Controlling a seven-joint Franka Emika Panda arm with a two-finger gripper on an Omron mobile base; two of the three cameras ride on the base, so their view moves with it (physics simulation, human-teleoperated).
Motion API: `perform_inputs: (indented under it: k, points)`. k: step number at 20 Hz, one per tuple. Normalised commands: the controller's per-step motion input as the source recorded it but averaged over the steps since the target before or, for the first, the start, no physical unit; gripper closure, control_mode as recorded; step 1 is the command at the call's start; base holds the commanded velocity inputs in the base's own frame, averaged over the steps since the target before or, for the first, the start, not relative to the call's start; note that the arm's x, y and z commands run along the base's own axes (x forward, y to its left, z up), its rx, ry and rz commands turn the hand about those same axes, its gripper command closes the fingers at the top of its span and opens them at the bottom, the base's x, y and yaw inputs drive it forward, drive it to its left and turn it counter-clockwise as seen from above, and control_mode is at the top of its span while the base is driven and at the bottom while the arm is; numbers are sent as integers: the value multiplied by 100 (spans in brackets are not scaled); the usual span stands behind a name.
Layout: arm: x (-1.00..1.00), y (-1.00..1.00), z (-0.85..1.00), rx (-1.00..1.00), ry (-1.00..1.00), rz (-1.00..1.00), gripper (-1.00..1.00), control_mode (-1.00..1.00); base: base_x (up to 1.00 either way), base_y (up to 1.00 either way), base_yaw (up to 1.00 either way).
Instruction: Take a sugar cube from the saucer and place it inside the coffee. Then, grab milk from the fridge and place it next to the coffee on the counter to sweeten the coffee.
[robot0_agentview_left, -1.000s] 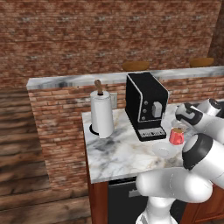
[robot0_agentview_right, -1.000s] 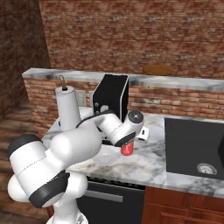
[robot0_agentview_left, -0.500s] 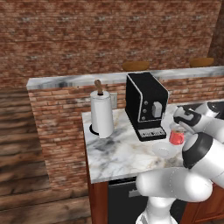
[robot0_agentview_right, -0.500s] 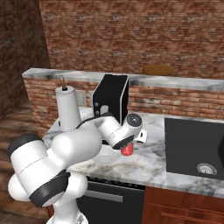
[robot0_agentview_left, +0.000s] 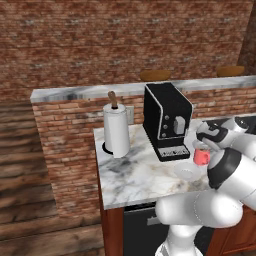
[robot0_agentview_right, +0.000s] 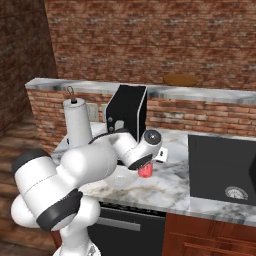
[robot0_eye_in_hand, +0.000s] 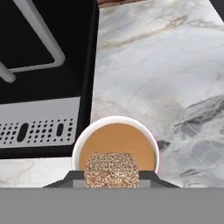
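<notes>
Left base view: there is one red mug, the coffee (robot0_agentview_left: 201, 157), one white saucer (robot0_agentview_left: 186, 173), one black coffee machine (robot0_agentview_left: 167, 120) and one paper towel roll (robot0_agentview_left: 116, 131). They all stand on the counter (robot0_agentview_left: 132, 177), a white and grey marble top. The saucer lies just in front of the mug, a little to its left. The mug stands just beside the machine's front corner. The gripper (robot0_agentview_left: 206, 146) hangs right over the mug. A second ago the hand was a bit higher and further right, and it has come in over the mug. The mug, saucer, machine and roll have not moved. Behind the counter is a higher marble ledge (robot0_agentview_left: 90, 92) on bricks, then a big brick wall (robot0_agentview_left: 100, 40). The floor at the left is wood.

Right base view: one mug shows as a bit of red under the hand. One sink (robot0_agentview_right: 222, 170), black, sits in the counter to the right. The arm's wrist has dropped a little lower than before.

Hand view: one sugar cube (robot0_eye_in_hand: 111, 169), tan and speckled, sits pinched between the two dark finger tips. It is above the near edge of the brown coffee and not in it yet. The machine's drip tray (robot0_eye_in_hand: 39, 129) is beside the mug.
</notes>
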Motion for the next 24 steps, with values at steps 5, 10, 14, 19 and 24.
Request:
perform_inputs:
  k: [5, 10, 14, 19, 24]
  points:
    - [5, 0, 0, 0, 0, 0, -100, -100, 0, 0, 0]
    - [0, 0, 0, 0, -4, 0, -100, -100, 0, 0, 0]
    - [0, 0, 0, 0, -8, 0, -100, -100, 0, 0, 0]
    - [0, 2, 2, 0, -9, 0, -100, -100, 0, 0, 0]
    - [0, 6, 10, 0, -8, 0, -100, -100, 0, 0, 0]
